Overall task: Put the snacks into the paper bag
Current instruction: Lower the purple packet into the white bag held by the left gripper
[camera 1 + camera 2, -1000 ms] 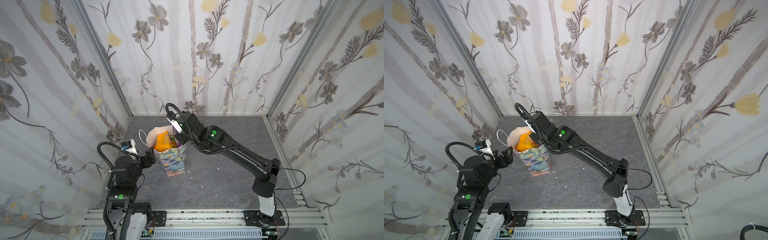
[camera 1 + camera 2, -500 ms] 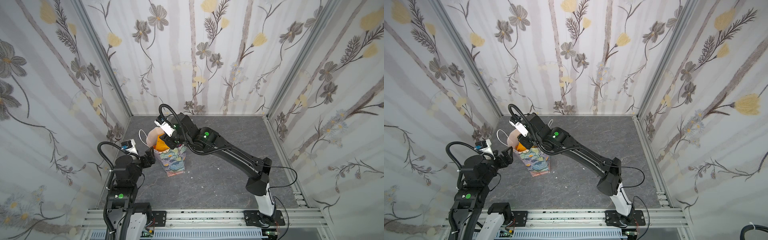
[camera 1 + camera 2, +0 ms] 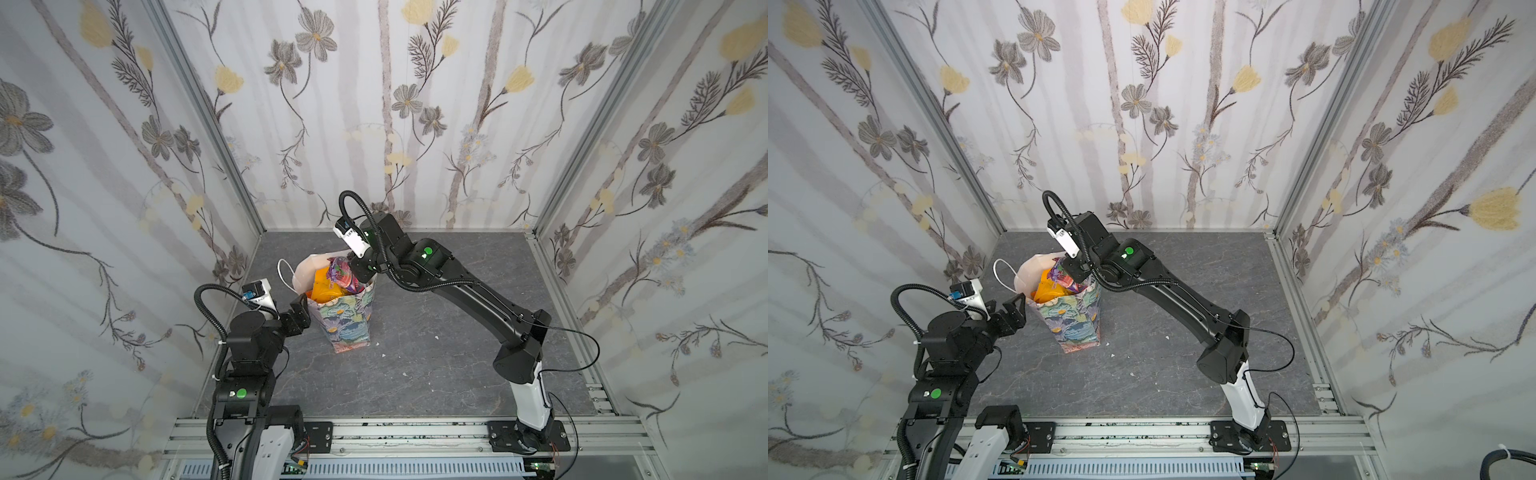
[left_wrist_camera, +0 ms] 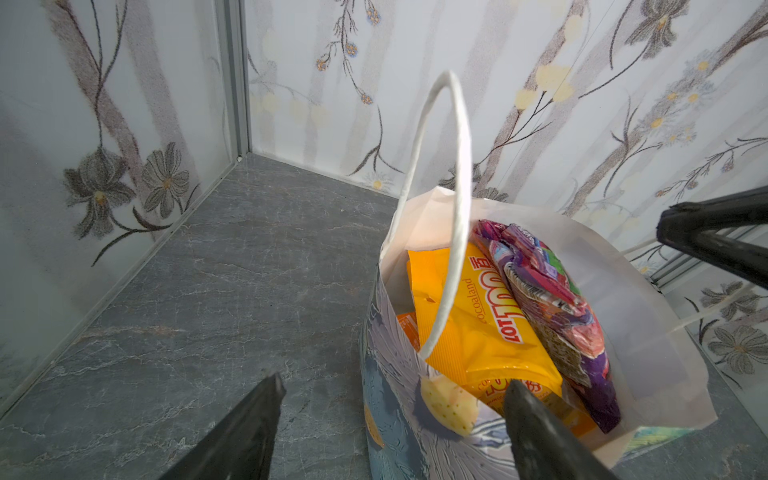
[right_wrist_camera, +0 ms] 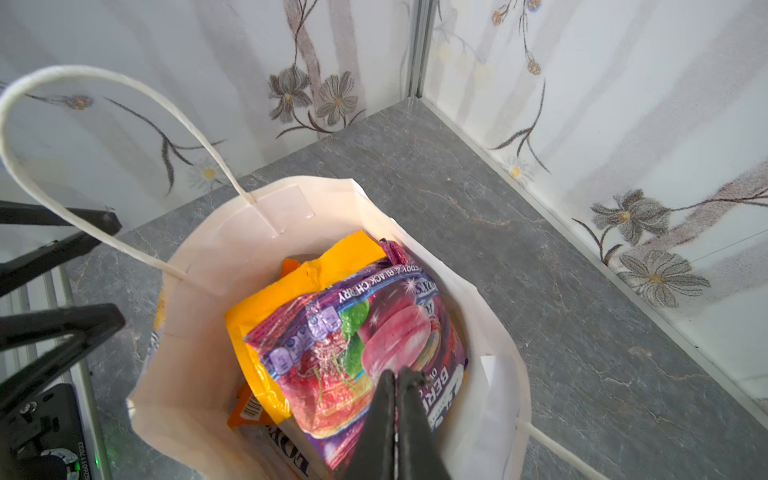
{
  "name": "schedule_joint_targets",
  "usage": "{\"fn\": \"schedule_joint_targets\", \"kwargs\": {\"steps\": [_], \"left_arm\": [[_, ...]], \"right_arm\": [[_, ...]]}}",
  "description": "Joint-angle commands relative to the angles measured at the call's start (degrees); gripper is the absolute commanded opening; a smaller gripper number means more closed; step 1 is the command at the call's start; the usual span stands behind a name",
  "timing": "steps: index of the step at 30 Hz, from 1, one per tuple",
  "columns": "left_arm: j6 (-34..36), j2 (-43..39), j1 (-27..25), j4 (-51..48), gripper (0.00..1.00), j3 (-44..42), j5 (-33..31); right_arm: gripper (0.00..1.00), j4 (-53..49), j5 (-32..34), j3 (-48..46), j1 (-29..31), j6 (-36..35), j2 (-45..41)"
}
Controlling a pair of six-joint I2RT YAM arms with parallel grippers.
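Observation:
The paper bag (image 3: 349, 324) (image 3: 1073, 324) stands upright left of the floor's middle, mouth open, white inside (image 5: 199, 374). A purple snack packet (image 5: 353, 345) (image 4: 557, 316) (image 3: 343, 274) lies on top inside it, against an orange-yellow packet (image 5: 257, 328) (image 4: 469, 332). More snacks show only as edges beneath. My right gripper (image 5: 397, 374) (image 3: 361, 274) is shut over the purple packet, nothing visible between its fingers. My left gripper (image 4: 394, 383) (image 3: 303, 309) is open at the bag's left rim, with the near wall (image 4: 399, 415) between its spread fingers.
White cord handles (image 4: 453, 166) (image 5: 104, 87) stick up from the bag's rim. Small white scraps (image 3: 436, 336) dot the grey floor right of the bag. Flowered walls close in on three sides, and an aluminium rail (image 3: 374, 432) runs along the front.
My right gripper dipped left into the bag's mouth, then drew back right and is shut again. The purple packet now shows on top in the bag. The left arm has not moved.

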Motion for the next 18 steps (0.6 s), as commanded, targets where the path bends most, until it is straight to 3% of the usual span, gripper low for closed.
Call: {"fn": "schedule_joint_targets", "kwargs": {"steps": [1, 10, 15, 18], "left_arm": [[0.00, -0.14, -0.03, 1.65, 0.83, -0.02, 0.61], [0.03, -0.37, 0.01, 1.73, 0.83, -0.02, 0.72], [0.04, -0.32, -0.01, 1.73, 0.83, -0.01, 0.90], [0.11, -0.34, -0.05, 1.73, 0.83, -0.04, 0.98]], "right_arm": [[0.06, -1.39, -5.29, 0.30, 0.00, -2.86, 1.93], [0.08, 1.01, -5.34, 4.20, -1.84, -2.69, 6.19], [0.06, 0.79, -12.10, 4.48, -2.29, -4.43, 8.46], [0.05, -1.13, -12.71, 7.63, -2.30, -4.75, 11.07]]}}
